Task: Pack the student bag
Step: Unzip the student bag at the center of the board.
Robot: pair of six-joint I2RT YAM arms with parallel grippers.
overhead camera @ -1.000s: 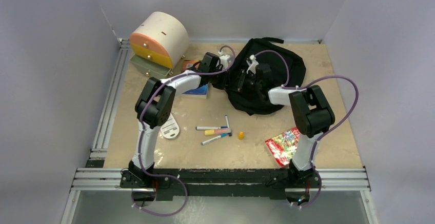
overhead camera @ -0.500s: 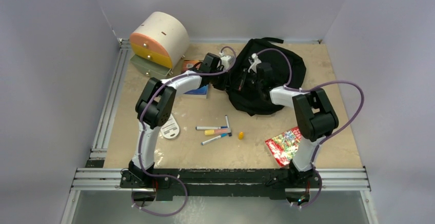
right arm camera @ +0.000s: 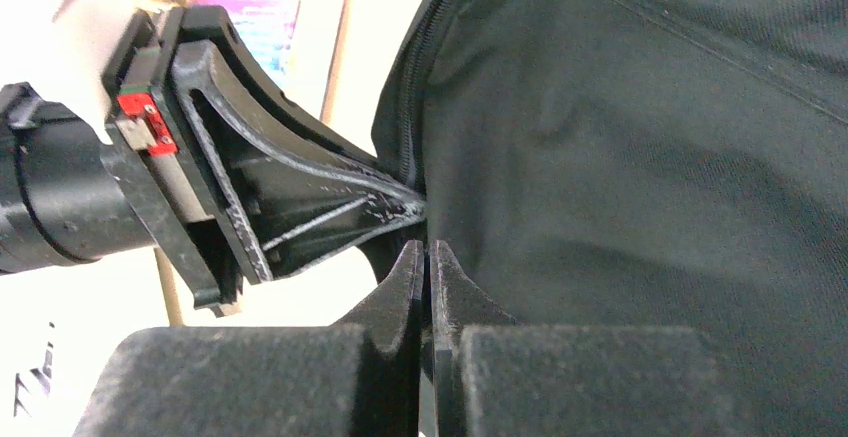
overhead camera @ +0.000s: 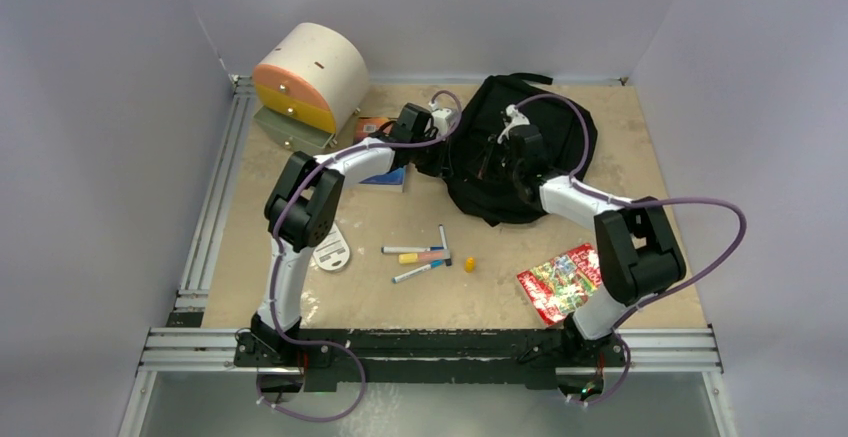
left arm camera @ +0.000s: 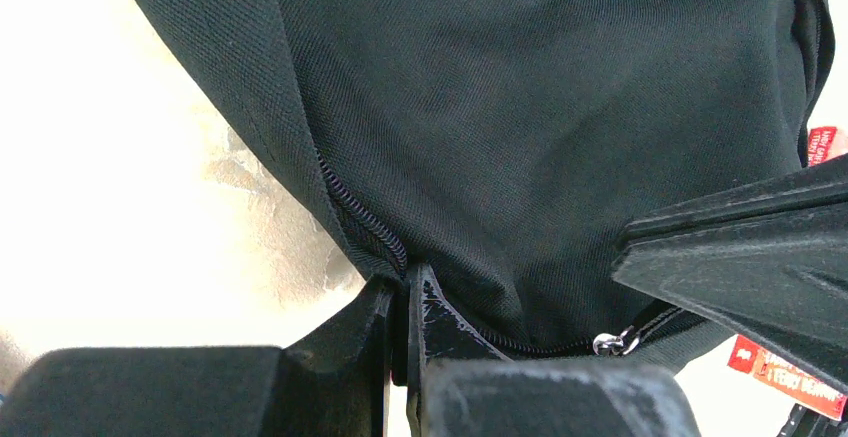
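Right arm (overhead camera: 640, 252) swung outward; right pincer (right arm camera: 428, 267), left pincer (left arm camera: 405, 297) both closed, tips touching student bag (overhead camera: 562, 122).

Two arms of white tubular links (overhead camera: 283, 277) and black joint housings (overhead camera: 305, 202), on a black base rail (overhead camera: 430, 342). Lilac cables (overhead camera: 743, 232) loop alongside. Black plastic left gripper (left arm camera: 406, 287) and right gripper (right arm camera: 427, 257), tips scuffed pale.

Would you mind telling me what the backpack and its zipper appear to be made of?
The backpack looks like woven synthetic fabric, matte black: a fine diagonal weave shows close up. Its zipper seems to have dark coil teeth, perhaps plastic; the small pull glints silver, so probably metal.
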